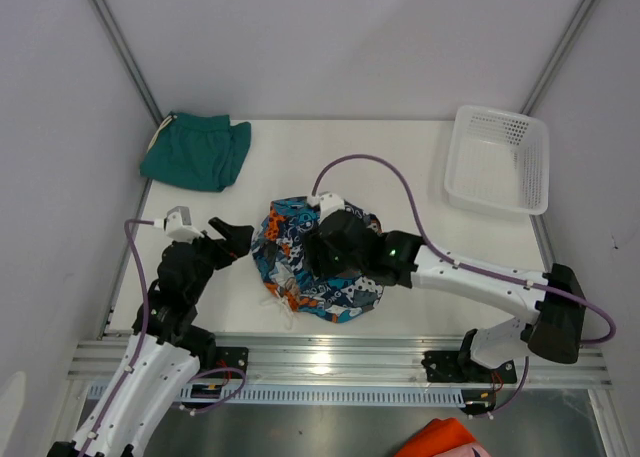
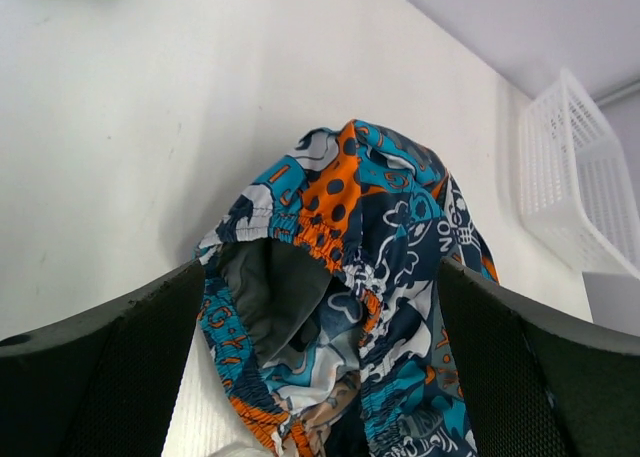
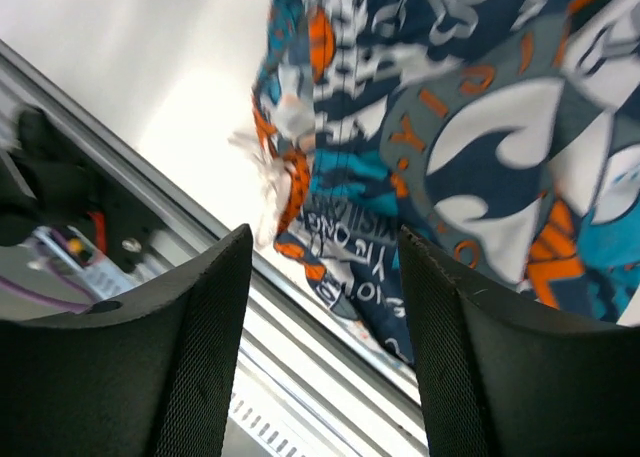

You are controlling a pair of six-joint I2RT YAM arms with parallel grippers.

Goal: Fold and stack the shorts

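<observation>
My left gripper (image 2: 322, 269) nearest lens, fingers spread wide, holding nothing; printed shorts (image 1: 283, 249) bunched just ahead, mid-table. My right gripper (image 3: 325, 247) over same heap, jaws partly open, gripping nothing I can see. Green shorts (image 1: 195, 152) far left; basket (image 1: 497, 157) far right.

L arm (image 1: 135, 387) & R arm (image 1: 480, 282): white tubes w/ fat black joints. A purple cable (image 1: 400, 177) loops along each one. Small green light (image 1: 393, 247) glows on R arm. L wrist has a white cap (image 1: 178, 220). L gripper (image 2: 322, 267) & R gripper (image 3: 325, 239) are black; fingers (image 2: 100, 367) are wide, curved, w/ tiny dots all over.
</observation>
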